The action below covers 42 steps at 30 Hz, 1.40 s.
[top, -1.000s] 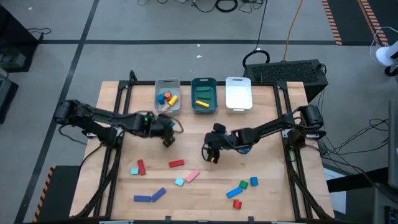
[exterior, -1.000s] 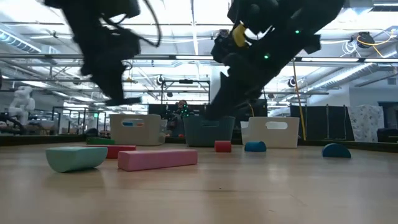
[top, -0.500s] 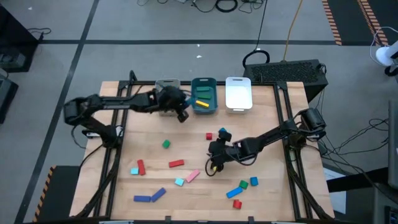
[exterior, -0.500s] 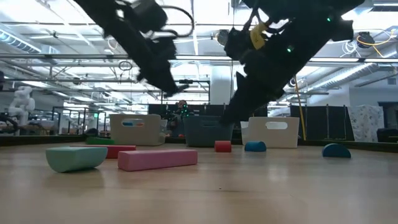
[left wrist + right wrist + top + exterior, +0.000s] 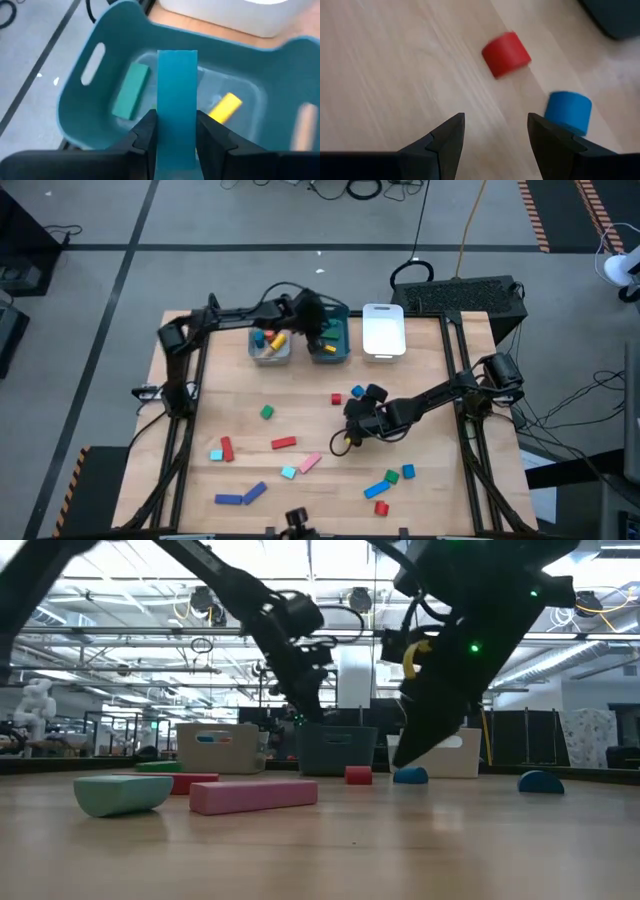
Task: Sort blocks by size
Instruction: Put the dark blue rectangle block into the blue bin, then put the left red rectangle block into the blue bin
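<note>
Blocks of painted wood mostly lay loose on your bench (image 5: 430, 430). Your left hand (image 5: 175, 131) held a long teal bar (image 5: 176, 100) over the teal plastic tray (image 5: 80, 107), apparently to drop it beside the green bar (image 5: 131, 91) and yellow bar (image 5: 225, 106). Your right hand (image 5: 495, 125) hovered with its fingers apart and empty near a small red cylinder (image 5: 506, 54).

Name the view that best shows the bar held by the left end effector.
The left wrist view: the cyan bar fills the middle, clamped between the left end effector fingers above the teal tray. The high view hides it under the arm; the low view shows only the dark arm there. The right wrist view misses it.
</note>
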Tool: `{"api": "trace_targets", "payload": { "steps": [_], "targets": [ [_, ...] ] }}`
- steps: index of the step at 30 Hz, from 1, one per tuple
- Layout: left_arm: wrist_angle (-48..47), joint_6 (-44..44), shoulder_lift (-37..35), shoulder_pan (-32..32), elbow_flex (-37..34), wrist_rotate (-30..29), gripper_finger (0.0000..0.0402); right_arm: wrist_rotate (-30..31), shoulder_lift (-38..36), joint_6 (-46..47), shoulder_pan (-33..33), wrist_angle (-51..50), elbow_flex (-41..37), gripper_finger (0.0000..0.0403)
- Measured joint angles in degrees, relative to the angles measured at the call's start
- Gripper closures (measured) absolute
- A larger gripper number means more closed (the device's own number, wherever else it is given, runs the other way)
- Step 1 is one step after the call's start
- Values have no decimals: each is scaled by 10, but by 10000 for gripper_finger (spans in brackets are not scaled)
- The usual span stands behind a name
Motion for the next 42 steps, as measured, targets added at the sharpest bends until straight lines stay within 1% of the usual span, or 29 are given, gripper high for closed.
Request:
{"api": "trace_targets", "payload": {
  "steps": [3,9,16,21,28,31,35,42],
  "targets": [
    [-40,14,39,10,52,2,302,12,0,6,2,-6,0,202],
    [-91,31,106,17,137,6,301,13,0,5,2,3,0,202],
    [-148,32,154,16,204,7,300,12,0,10,5,4,0,202],
    [-157,28,158,16,209,7,293,13,0,10,4,5,0,202],
    [-155,28,158,16,209,7,238,20,0,-7,3,17,0,202],
    [-155,27,158,16,209,7,225,36,0,-30,0,35,0,202],
    [-155,26,158,16,209,7,221,39,0,-58,-4,59,0,202],
    [-171,26,145,16,208,1,220,40,0,-72,-5,68,0,202]
  ]
}}
